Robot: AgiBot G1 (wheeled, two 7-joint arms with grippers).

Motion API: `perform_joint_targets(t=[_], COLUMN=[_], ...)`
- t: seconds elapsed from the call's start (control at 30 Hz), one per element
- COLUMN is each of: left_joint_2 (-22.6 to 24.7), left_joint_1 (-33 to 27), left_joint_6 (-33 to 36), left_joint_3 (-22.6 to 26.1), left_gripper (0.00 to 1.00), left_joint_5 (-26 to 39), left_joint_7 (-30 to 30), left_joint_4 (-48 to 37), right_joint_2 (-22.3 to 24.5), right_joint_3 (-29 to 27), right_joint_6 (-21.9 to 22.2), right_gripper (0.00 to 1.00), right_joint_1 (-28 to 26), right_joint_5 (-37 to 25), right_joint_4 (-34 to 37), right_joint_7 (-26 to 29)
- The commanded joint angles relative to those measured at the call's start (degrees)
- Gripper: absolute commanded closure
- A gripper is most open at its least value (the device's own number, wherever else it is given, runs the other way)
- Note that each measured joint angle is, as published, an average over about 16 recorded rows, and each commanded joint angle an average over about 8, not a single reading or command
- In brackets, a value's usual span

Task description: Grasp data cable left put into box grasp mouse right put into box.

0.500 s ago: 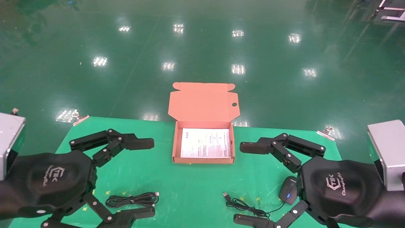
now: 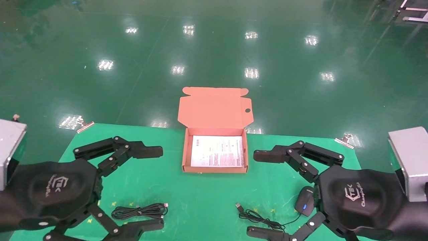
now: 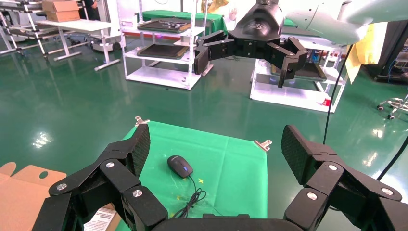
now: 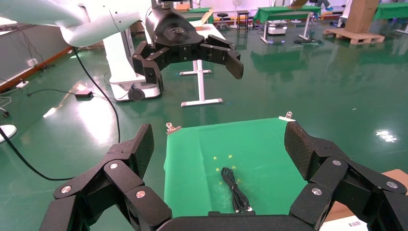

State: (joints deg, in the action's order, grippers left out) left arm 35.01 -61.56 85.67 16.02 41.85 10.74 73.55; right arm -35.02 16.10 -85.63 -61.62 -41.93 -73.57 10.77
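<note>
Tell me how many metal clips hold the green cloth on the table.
2 are visible in the head view: one clip at the far left corner of the cloth, one clip at the far right corner. The near corners are hidden by the hands, so more may exist.

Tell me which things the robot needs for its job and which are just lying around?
For the job: data cable, mouse, box, left hand open, right hand open.

Just lying around: metal clips on the table's corners, shelves behind.
</note>
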Motion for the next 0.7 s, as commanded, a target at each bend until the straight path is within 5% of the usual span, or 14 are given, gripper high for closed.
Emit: perform_joint_targets(t=[0.03,0.47,0.7], left_joint_2=[0.0,0.18,0.84], left_joint_1=[0.0,-0.37,-4.08], left_joint_6=[0.0,-0.17,1.22], left_joint_3=[0.0,0.4,4.61], left_gripper=[0.0,0.0,0.0], left_joint_5=[0.0,0.89,9.5], left_joint_7=[0.0,-0.08,0.99], left_joint_4=[0.0,0.06,-0.27], right_joint_2=[0.0,0.22,1.31], right_joint_3=[0.0,0.15,3.65], right_joint_6=[0.0,-0.13,-2.47], right_gripper=[0.0,0.0,0.0], right_joint_1=[0.0,-0.24,-5.37], right_joint_5=[0.0,-0.66,-9.85], right_joint_4=[0.0,-0.24,-2.61], right_joint_7=[0.0,-0.19,-1.46])
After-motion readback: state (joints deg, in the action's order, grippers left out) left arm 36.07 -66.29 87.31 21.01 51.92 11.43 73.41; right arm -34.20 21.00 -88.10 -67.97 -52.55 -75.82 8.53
